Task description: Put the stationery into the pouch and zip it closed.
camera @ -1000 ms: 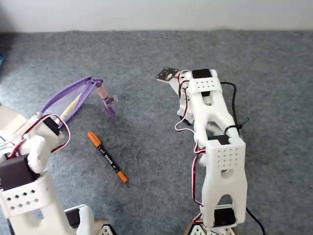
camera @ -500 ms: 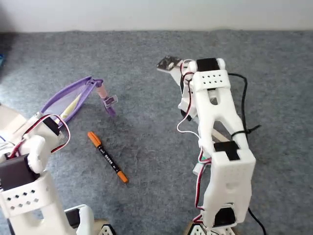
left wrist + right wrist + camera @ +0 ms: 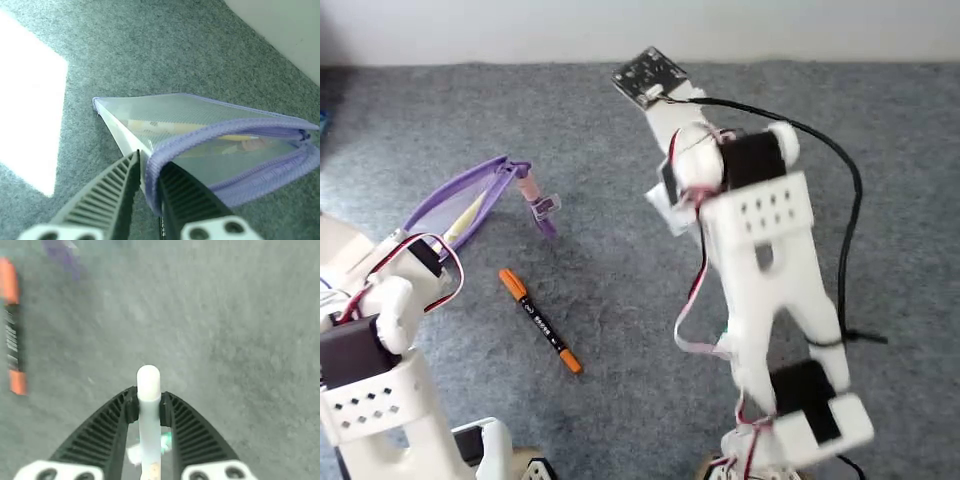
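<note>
A black marker pen with orange ends (image 3: 540, 321) lies flat on the grey felt-like table (image 3: 880, 140), apart from the translucent purple zip pouch (image 3: 460, 203) and on its side toward the arms' bases. The marker's long axis runs roughly crosswise to the pouch's. A pale flat sheet (image 3: 27, 100) lies near the pouch's closed corner.

The pouch lies slantwise, its long axis running from the left gripper (image 3: 147, 164) out to its far end. A pink item (image 3: 529, 186) pokes out of the mouth, and a pale yellow stick (image 3: 470, 214) lies lengthwise inside. The left gripper is nearly closed, pinching the pouch's purple zipper edge at the rim of the open mouth.

The right gripper (image 3: 148, 395) is clamped on a white round-tipped pen (image 3: 148, 377), held above the table well apart from the pouch. The pen lies along the gripper, its rounded end just past the fingertips.
</note>
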